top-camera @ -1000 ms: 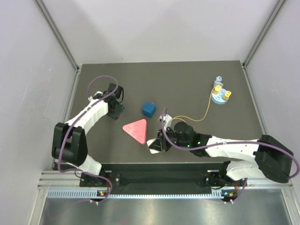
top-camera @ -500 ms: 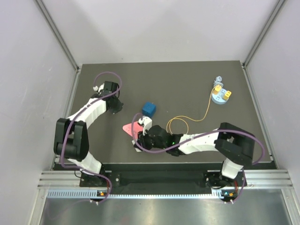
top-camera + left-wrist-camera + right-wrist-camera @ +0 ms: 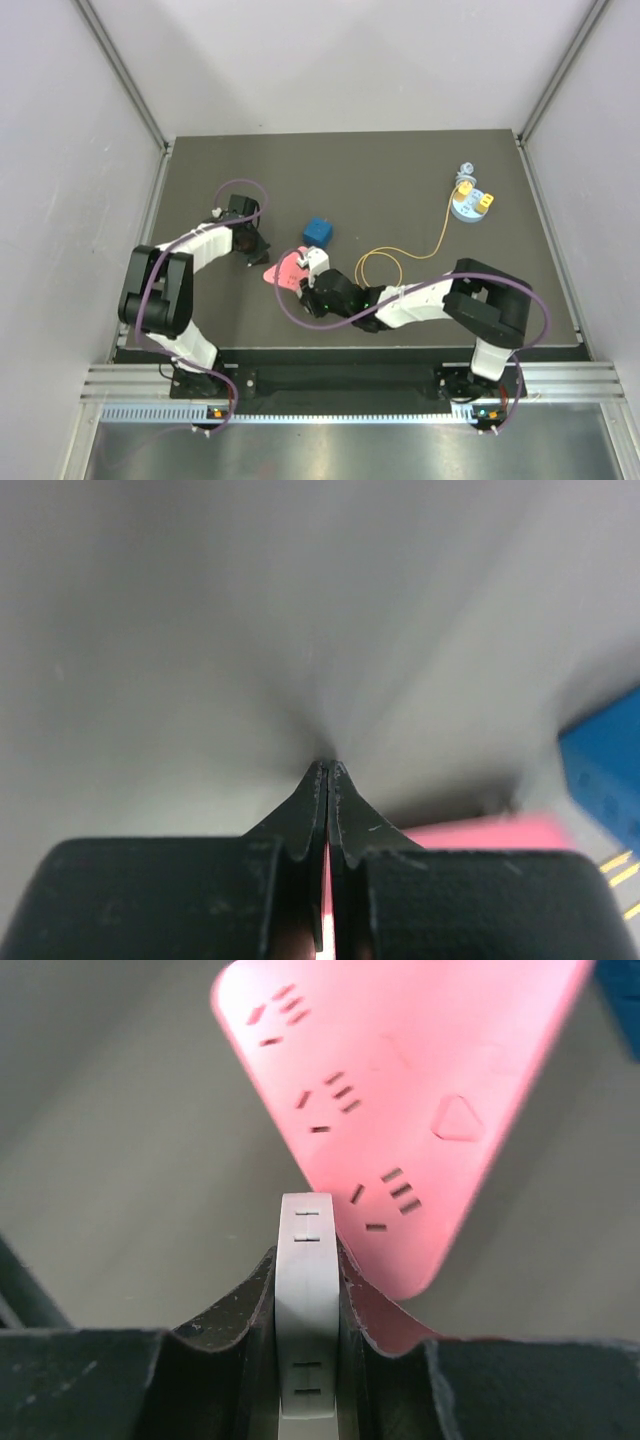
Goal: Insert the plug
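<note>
My right gripper (image 3: pixel 308 1250) is shut on the plug (image 3: pixel 308 1300), a flat white piece seen edge-on and held upright between the fingers. It hangs over the near corner of a pink triangular socket board (image 3: pixel 420 1080) with several groups of slots. From above, this gripper (image 3: pixel 298 272) covers only the right part of the board (image 3: pixel 283 265). A thin yellow cable (image 3: pixel 440 235) loops from a round base (image 3: pixel 470 207) toward my right wrist. My left gripper (image 3: pixel 328 765) is shut and holds nothing, its tips low at the table by the board's left corner (image 3: pixel 255 250).
A blue cube (image 3: pixel 318 232) stands just behind the pink board and shows at the right of the left wrist view (image 3: pixel 605 770). The round base at the back right carries small yellow blocks (image 3: pixel 483 203). Grey walls enclose the dark table on three sides.
The left gripper has shut and moved toward the pink board's left corner. The right arm has carried the plug left and back, from the front of the board to over it.
</note>
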Controlling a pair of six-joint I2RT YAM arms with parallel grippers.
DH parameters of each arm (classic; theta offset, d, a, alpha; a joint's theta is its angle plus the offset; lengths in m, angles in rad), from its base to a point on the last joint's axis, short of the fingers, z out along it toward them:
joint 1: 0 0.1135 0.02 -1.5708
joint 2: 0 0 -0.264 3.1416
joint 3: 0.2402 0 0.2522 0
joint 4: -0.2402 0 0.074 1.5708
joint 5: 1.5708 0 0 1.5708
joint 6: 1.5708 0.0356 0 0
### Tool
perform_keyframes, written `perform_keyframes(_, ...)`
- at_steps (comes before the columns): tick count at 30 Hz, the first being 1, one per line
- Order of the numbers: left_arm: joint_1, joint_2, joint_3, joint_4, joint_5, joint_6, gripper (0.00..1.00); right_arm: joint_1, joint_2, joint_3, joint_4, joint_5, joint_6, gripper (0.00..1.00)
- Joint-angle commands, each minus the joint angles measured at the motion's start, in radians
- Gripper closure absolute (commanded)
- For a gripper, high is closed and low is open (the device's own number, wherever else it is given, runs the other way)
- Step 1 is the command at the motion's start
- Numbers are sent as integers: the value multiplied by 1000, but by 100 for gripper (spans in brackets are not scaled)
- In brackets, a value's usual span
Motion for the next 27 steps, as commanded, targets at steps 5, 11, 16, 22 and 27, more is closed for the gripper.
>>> perform_keyframes(5, -102, -155, -193, 52, 60, -96, 100, -92, -180, -46, -148, 111, -18, 100)
perform_keyframes(11, -226, -301, -253, 88, 21, -192, 100, -144, -322, 26, -379, 98, 63, 100)
perform_keyframes(16, -336, -327, -266, 106, 12, -287, 100, -153, -300, 303, -761, 210, 241, 100)
perform_keyframes(22, -388, -326, -300, 151, 41, -309, 100, -160, -240, 489, -1097, 312, 515, 100)
perform_keyframes(27, -351, -413, -188, 8, -83, -200, 100, -173, -185, 580, -1227, 280, 683, 100)
